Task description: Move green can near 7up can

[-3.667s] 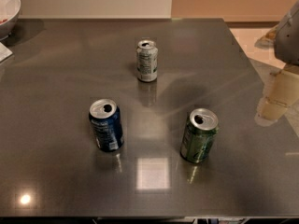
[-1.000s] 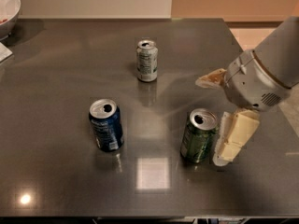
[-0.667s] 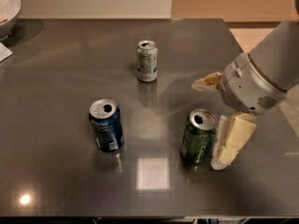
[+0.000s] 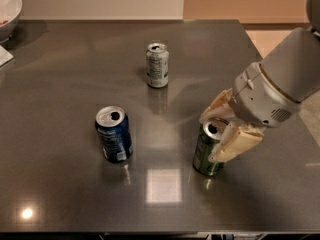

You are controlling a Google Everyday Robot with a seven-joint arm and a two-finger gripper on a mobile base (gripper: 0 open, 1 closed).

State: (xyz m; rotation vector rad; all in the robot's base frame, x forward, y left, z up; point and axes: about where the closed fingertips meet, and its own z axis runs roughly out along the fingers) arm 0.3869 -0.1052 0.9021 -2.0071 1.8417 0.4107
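The green can (image 4: 206, 151) stands upright on the grey table (image 4: 60, 184), at the front right. My gripper (image 4: 215, 134) has come in from the right at the can's top. One finger is behind the can and the other finger (image 4: 235, 143) is in front of its right side, and they are not yet closed on it. The can still rests on the table. The 7up can (image 4: 157, 65), silver-grey with green print, stands upright at the back middle, well apart from the green can.
A blue can (image 4: 114, 134) stands upright at the front left. A white bowl (image 4: 7, 9) sits at the far left corner, with a white sheet edge (image 4: 4, 56) below it. The table's right edge (image 4: 280, 79) runs under my arm.
My gripper has moved left and down from beside the green can to around its top, and the fingers have drawn closer together. No can has moved.
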